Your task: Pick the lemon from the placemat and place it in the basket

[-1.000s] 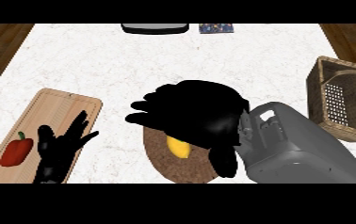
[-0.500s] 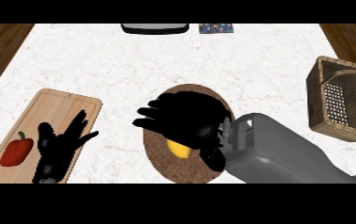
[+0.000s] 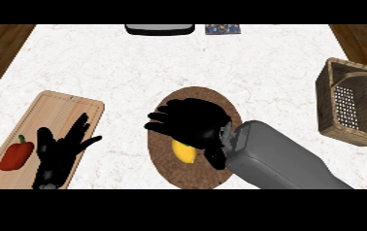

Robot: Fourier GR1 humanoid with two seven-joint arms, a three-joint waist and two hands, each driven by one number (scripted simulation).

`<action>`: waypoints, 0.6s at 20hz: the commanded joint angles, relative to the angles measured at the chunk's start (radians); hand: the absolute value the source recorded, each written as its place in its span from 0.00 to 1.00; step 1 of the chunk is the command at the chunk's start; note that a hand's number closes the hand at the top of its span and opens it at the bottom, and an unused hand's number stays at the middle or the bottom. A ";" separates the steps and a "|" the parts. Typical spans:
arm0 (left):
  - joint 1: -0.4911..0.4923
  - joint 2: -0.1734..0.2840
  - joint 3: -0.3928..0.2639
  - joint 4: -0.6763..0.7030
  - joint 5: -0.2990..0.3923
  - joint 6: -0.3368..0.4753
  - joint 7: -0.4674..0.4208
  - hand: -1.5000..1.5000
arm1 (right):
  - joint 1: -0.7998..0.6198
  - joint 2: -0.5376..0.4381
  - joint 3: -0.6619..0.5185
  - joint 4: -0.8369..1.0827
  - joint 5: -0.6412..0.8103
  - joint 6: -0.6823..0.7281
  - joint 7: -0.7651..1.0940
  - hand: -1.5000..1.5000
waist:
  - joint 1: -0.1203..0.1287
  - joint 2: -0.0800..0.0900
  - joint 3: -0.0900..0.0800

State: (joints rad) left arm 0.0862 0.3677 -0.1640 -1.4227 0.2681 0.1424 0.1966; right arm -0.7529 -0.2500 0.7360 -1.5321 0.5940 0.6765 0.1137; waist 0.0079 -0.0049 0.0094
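A yellow lemon (image 3: 184,152) lies on the round brown placemat (image 3: 188,98) in the middle of the counter. My right hand (image 3: 192,122) hovers right over the lemon with its fingers spread and relaxed, hiding the lemon's upper part; it holds nothing. The wicker basket (image 3: 342,100) stands at the counter's right edge, well away from the hand. My left hand (image 3: 60,152) rests open on the wooden cutting board (image 3: 52,114) at the lower left, fingers up.
A red bell pepper (image 3: 17,155) lies on the cutting board beside my left hand. A dark appliance (image 3: 159,29) and a small patterned item (image 3: 222,29) sit at the counter's far edge. White marble counter stretches between the placemat and the basket.
My right hand has moved down toward me and lowered over the lemon, uncovering the placemat's far half. The left hand has stayed still.
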 commanded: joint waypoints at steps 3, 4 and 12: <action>0.041 -0.034 -0.025 0.029 -0.045 0.009 0.026 0.50 | 0.038 0.021 -0.031 -0.008 0.057 0.012 -0.036 0.00 | -0.005 0.004 -0.009; 0.069 -0.002 0.001 -0.001 -0.013 -0.032 0.023 0.50 | 0.023 0.029 -0.020 0.096 0.102 -0.054 -0.106 0.00 | 0.003 0.006 -0.009; 0.011 -0.049 0.008 0.077 -0.067 -0.010 0.016 0.50 | 0.126 0.095 0.042 0.120 0.218 -0.131 -0.136 0.00 | -0.006 0.005 -0.009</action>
State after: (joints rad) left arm 0.0838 0.3467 -0.1391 -1.4180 0.2334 0.1293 0.2144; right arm -0.6797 -0.1680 0.7490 -1.4019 0.7572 0.5658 -0.0115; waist 0.0064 -0.0055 0.0107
